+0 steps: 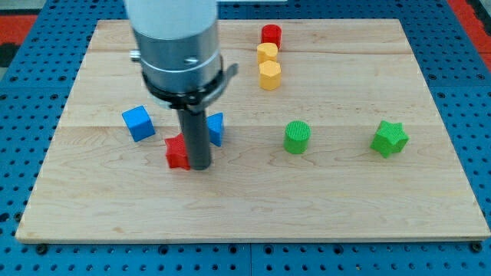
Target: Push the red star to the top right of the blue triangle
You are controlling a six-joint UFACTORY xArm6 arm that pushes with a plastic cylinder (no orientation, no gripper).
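Note:
The red star (176,152) lies on the wooden board (253,199) at the view's left of centre, partly hidden by my rod. My tip (199,165) rests on the board, touching the star's right side. The blue triangle (215,128) sits just above and to the right of the tip, partly hidden behind the rod. The star lies to the lower left of the triangle.
A blue cube (138,123) lies left of the star. A red cylinder (271,35) and two yellow blocks (267,53) (270,75) stand in a column at the top centre. A green cylinder (297,137) and a green star (390,139) lie at the right.

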